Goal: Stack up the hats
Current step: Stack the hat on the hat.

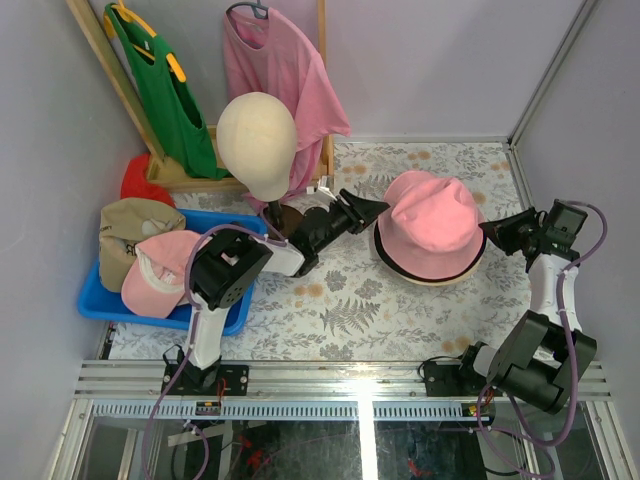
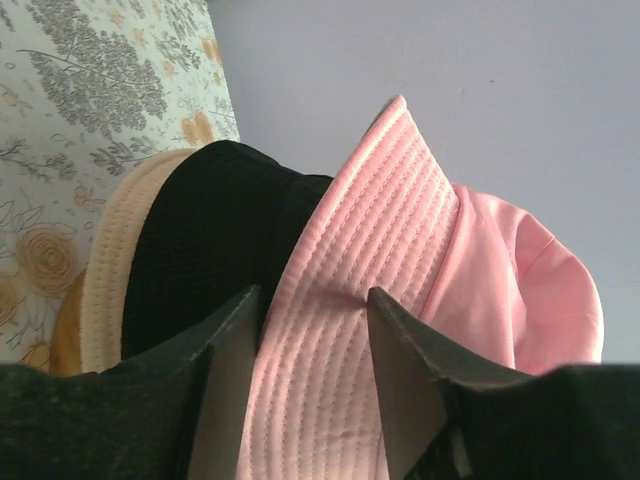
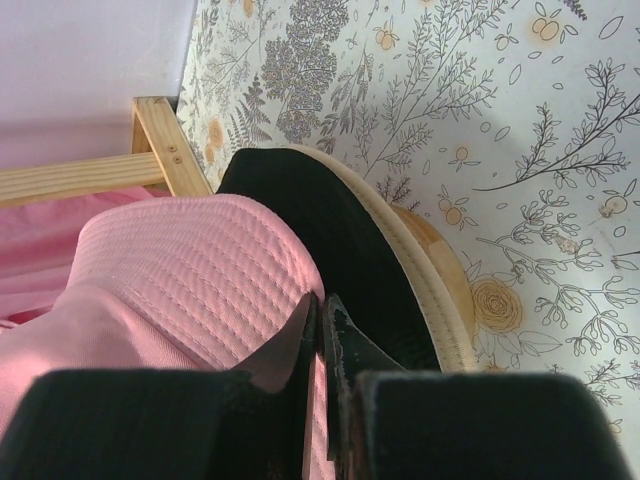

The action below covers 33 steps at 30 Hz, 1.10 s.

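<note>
I see the pink bucket hat (image 1: 435,215) resting on a black hat with cream brim (image 2: 210,250), its brim between the half-open jaws of my left gripper (image 2: 312,300), while my right gripper (image 3: 320,312) is closed at the opposite brim edge, though I cannot tell if it pinches fabric.

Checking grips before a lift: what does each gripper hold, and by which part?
The right gripper seems to pinch the pink bucket hat by its brim; the left gripper straddles the opposite brim, jaws apart.

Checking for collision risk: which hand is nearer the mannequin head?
Left. The left hand is at the pink hat's brim on the side facing the mannequin head. The right hand is at the hat's opposite brim, farther away.
</note>
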{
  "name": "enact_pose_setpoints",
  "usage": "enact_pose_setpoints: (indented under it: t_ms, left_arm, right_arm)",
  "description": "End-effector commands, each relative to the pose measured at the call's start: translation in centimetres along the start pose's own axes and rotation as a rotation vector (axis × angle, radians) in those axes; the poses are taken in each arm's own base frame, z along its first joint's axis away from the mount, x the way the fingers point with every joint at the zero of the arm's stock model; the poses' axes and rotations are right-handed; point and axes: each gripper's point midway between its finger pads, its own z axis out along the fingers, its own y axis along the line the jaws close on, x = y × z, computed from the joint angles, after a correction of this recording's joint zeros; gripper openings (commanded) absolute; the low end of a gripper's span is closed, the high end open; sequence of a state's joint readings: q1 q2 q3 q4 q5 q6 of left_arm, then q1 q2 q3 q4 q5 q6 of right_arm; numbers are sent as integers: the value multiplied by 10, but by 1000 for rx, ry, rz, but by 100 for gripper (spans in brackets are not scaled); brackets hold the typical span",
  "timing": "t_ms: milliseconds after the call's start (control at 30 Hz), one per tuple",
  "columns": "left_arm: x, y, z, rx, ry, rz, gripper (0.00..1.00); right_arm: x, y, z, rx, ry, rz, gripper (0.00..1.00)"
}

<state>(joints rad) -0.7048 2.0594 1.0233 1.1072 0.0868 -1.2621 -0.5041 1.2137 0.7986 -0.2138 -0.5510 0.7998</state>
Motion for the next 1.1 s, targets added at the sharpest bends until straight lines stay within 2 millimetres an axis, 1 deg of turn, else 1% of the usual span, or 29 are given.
enact_pose_setpoints:
  t_ms: [0,133,333,467,567,633,667,900,967,1067]
  left_arm:
    - [-10,-18,-10,61,-33,12,41]
    - [-12,-15,-17,30,-40,11,34]
    - [-14,-22,-22,30,-47,13,26]
    - [-12,-27,-22,45,-34,7,21]
    - [-11,-29,-22,57,-25,4,8]
    - [-10,-29,-24,55,-23,1,2]
    - [-10,-28,-25,54,-22,-2,0]
    - [-11,-27,-38,38,-37,-33,0]
    - [-13,-29,-40,40,-43,-46,0]
    - [-13,-28,-41,8,-41,-53,0]
  right_arm:
    - [-16,16,-8,-31,-47,-38,1]
    - [-15,15,-11,-21,-53,-35,2]
    - [-14,17,-14,-24,-57,-35,3]
    - [-12,17,-16,-27,-56,-35,3]
    - [-12,18,-18,-30,-59,-37,3]
    - [-12,20,-20,-32,-64,-39,3]
    - [-12,20,-20,-33,-65,-40,3]
    - [-11,23,-24,-37,-70,-40,3]
    - [-12,26,-26,-41,-75,-45,3]
    - [-14,29,-29,-38,-77,-47,3]
